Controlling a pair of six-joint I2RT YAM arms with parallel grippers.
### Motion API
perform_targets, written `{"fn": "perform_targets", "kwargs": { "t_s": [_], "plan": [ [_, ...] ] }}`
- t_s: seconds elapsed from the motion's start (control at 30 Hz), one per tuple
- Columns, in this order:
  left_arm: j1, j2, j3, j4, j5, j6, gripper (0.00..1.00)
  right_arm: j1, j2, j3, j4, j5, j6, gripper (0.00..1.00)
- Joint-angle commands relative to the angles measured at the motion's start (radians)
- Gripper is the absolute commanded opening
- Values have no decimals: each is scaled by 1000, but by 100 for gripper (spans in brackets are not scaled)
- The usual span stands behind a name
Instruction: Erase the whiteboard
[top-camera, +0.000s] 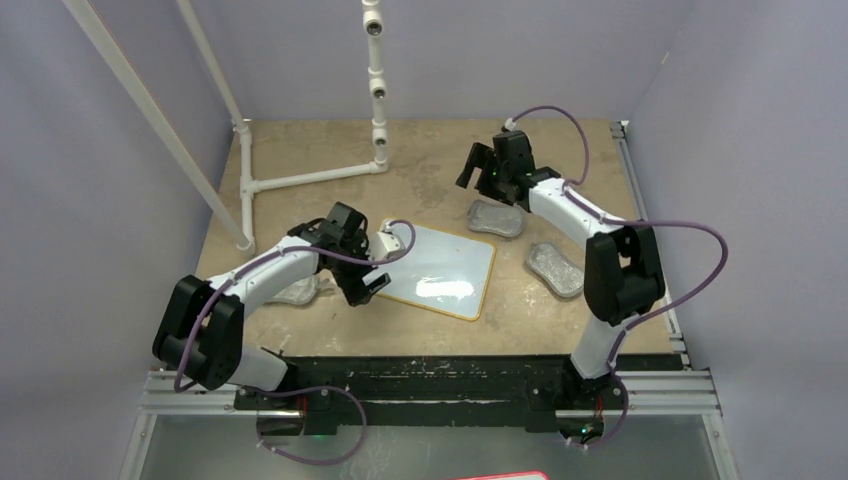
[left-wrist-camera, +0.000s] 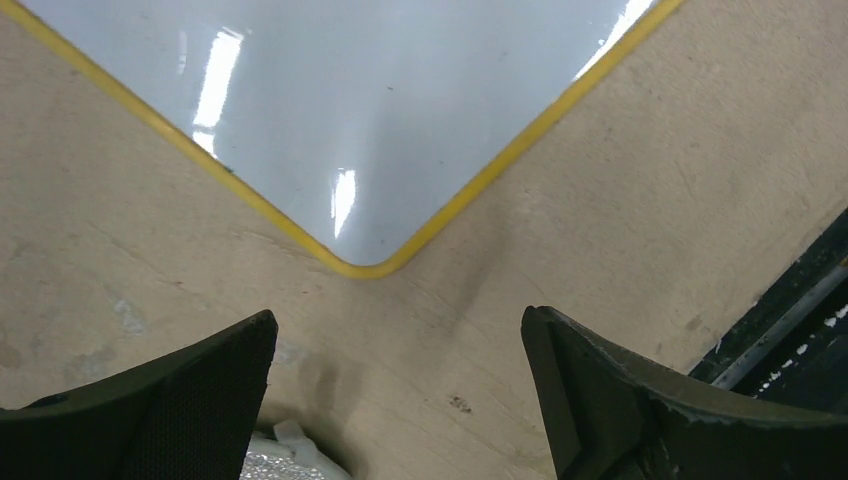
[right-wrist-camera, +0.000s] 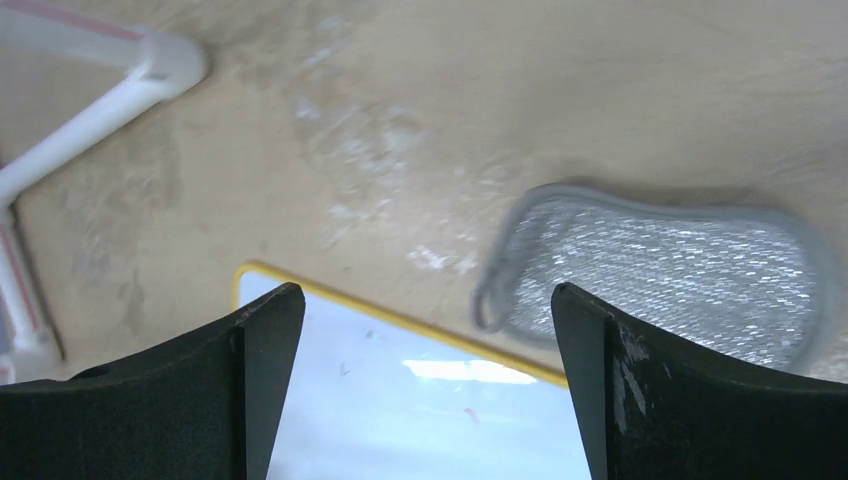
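With the left jaws and the right jaws both spread wide and empty, the whiteboard (top-camera: 440, 268), mid-worktop (top-camera: 420, 160) toward the near edge, looks almost clean, with only a faint reddish speck (right-wrist-camera: 470, 413) seemingly left to wipe.

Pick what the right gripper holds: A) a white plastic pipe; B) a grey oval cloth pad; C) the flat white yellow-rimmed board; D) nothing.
D: the right gripper is open with nothing between its fingers; the grey oval cloth pad lies on the tan table.
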Motion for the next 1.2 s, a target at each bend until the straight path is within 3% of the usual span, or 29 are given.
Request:
{"fn": "perform_targets", "kwargs": {
  "t_s": [0.0, 0.13, 0.57, 0.83, 0.93, 1.17],
  "plan": [
    [-57, -51, -63, 28, -6, 12, 94, 109, -34, 37, -36, 19, -106, 97],
    [-78, -63, -107, 97, -39, 8, 94, 164, 24, 66, -49, -27, -149, 97],
    [-86, 20, -154, 341, -178, -47, 94, 168, 211, 123, -28, -93, -177, 95],
    [-99, 140, -141, 407, -224, -57, 94, 185, 143, -55, 31, -129, -146, 91],
    [-98, 185, -122, 442, -302, -57, 93, 205, 99, -147, 58, -126, -119, 90],
    [-89, 279, -5, 472, -394, -77, 91, 239, -12, -329, 120, -105, -39, 88]
  ]
}}
